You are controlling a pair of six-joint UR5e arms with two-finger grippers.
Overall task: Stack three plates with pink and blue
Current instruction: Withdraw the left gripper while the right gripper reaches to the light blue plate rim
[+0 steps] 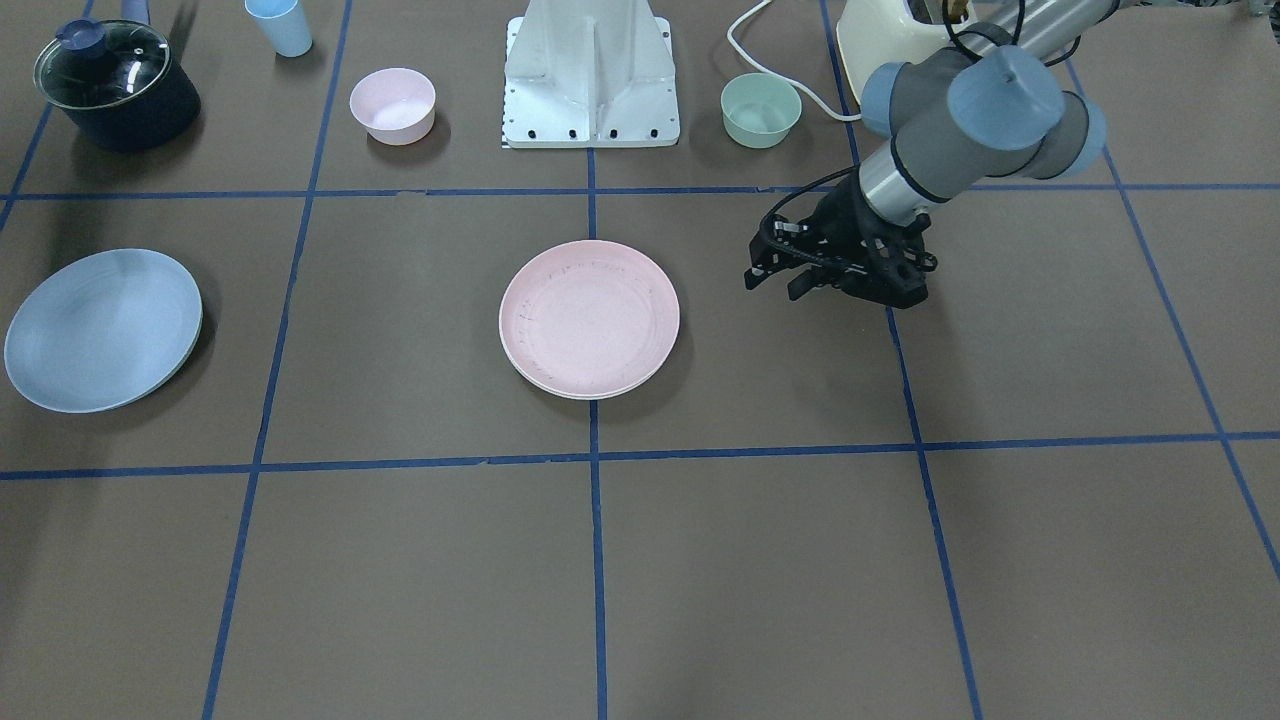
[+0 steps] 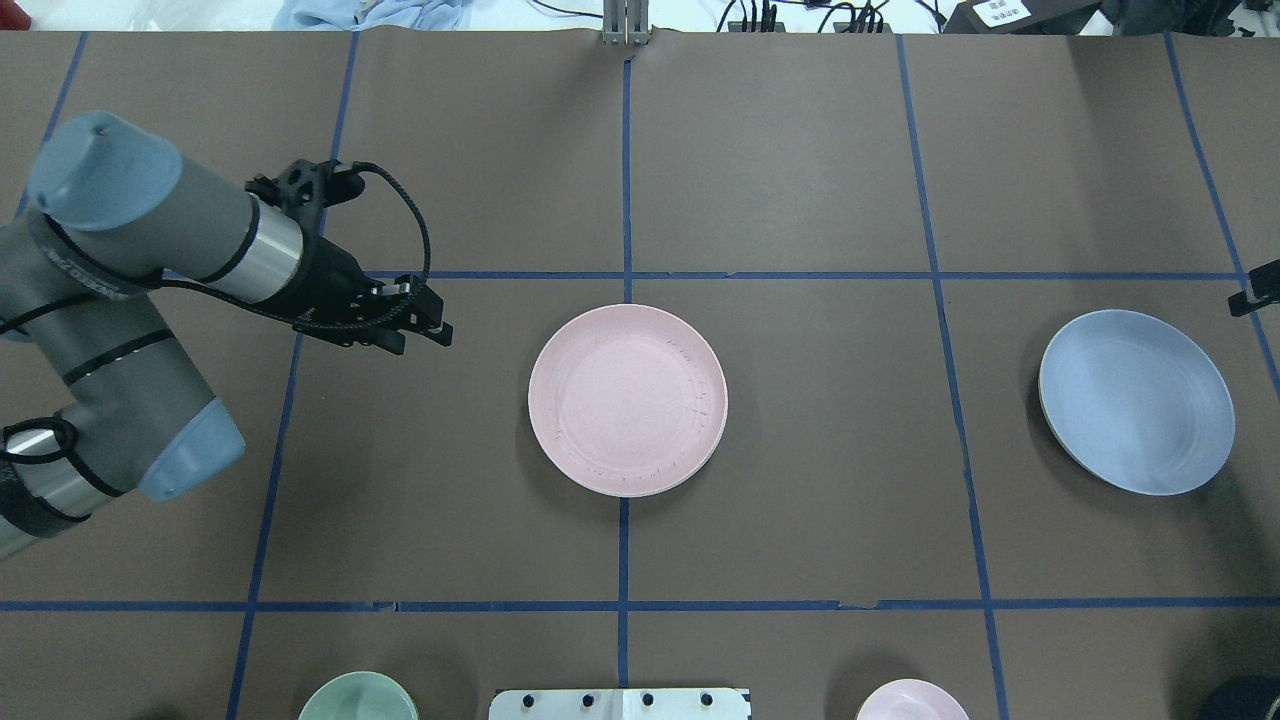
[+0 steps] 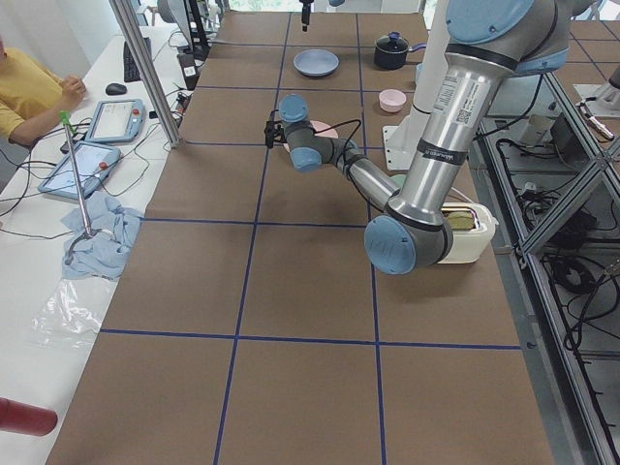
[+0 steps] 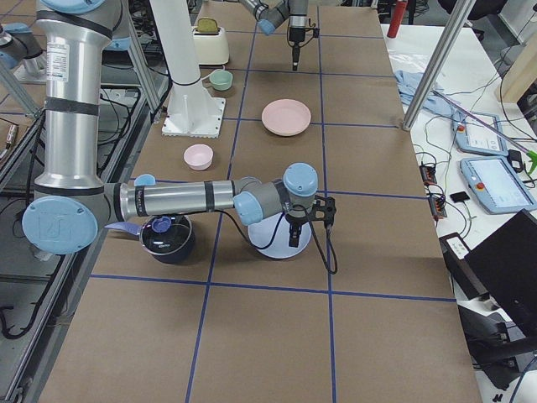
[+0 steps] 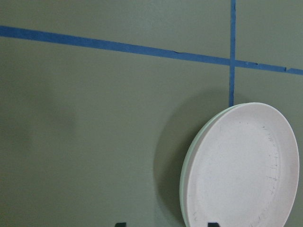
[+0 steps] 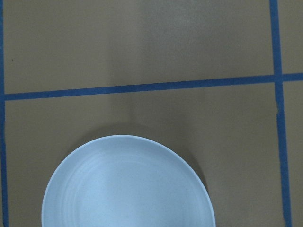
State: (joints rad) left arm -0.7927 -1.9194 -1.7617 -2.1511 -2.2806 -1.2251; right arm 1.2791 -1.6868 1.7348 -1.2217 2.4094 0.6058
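Note:
The pale pink plate (image 1: 590,315) sits at the table's middle, on top of the cream plate (image 5: 185,175), of which only a thin rim shows. The light blue plate (image 2: 1135,400) lies alone on my right side. My left gripper (image 2: 420,335) is open and empty, well above the table just left of the pink plate (image 5: 241,165); its two fingertips (image 5: 214,224) show apart in the left wrist view. Only a sliver of my right gripper (image 2: 1255,295) shows, above the blue plate's (image 6: 128,184) far edge. It is open.
Along the robot's side stand a small pink bowl (image 1: 392,105), a small green bowl (image 1: 760,110), a blue cup (image 1: 280,25), a dark pot with a glass lid (image 1: 115,85), a cream toaster (image 1: 880,40) and the white robot base (image 1: 590,80).

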